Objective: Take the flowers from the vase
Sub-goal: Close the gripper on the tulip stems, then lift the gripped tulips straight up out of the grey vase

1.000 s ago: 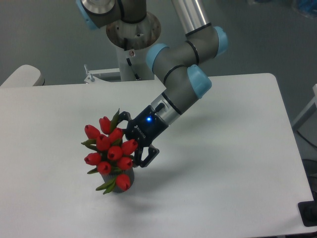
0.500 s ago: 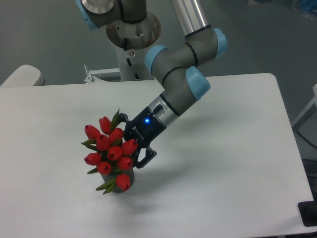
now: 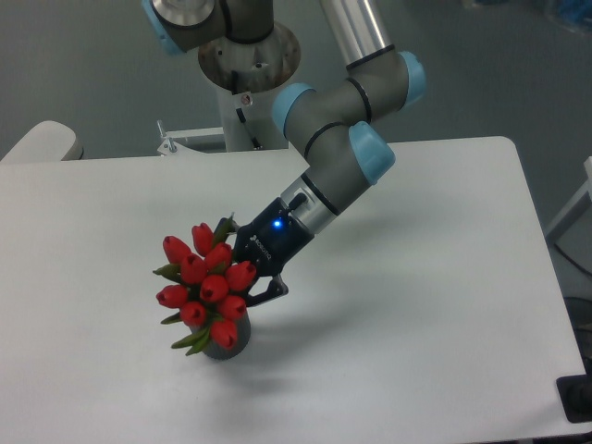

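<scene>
While the gripper [image 3: 242, 277] sits pressed into the right side of the flowers [image 3: 205, 282], the grasp should be confirmed before any lift is commanded. The flowers stand in the vase [image 3: 228, 339], which rests on the white tabletop [image 3: 416, 296] toward its near left portion, with the red buds leaning up and to the left above the rim. The arm [image 3: 344, 139] reaches down from the far side, and the gripper body with its blue indicator light lies just to the right of the bunch. One dark finger shows at the near right of the buds and another at the far side by a green leaf; the fingers [image 3: 266, 292] appear drawn in against the bunch, but the contact point is hidden behind the buds, so whether they are fully clamped on the stems cannot be told. In judgement, the step in hand is closing and securing the hold ahead of extraction. The grip is best placed on the bundled stems below the heads, not on the buds themselves, since the heads look soft and would likely slip or deform. The lift should follow the axis of the vase, straight up and out, so that the stems clear the rim without dragging. The vase is small and unrestrained; a sideways pull could tip it or carry it along.
</scene>
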Controlling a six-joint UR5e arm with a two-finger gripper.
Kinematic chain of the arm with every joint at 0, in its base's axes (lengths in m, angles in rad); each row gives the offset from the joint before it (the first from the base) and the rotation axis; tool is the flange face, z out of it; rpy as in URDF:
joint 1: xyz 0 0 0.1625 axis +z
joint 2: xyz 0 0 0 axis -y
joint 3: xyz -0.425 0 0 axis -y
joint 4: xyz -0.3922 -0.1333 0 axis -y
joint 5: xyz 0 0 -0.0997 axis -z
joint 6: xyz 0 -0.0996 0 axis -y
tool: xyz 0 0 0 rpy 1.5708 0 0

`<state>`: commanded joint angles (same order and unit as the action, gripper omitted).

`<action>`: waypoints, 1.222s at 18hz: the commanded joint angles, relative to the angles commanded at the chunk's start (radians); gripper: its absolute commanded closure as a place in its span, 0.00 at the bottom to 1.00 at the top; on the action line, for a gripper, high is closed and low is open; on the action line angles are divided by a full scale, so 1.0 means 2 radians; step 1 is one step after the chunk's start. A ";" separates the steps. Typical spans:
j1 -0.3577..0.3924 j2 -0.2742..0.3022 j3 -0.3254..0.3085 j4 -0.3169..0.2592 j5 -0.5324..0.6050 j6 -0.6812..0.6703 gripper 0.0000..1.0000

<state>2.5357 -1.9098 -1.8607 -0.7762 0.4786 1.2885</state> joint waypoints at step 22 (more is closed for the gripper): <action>0.018 0.069 0.028 0.000 -0.044 -0.129 0.62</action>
<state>2.5725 -1.7718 -1.8042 -0.7762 0.3912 1.0297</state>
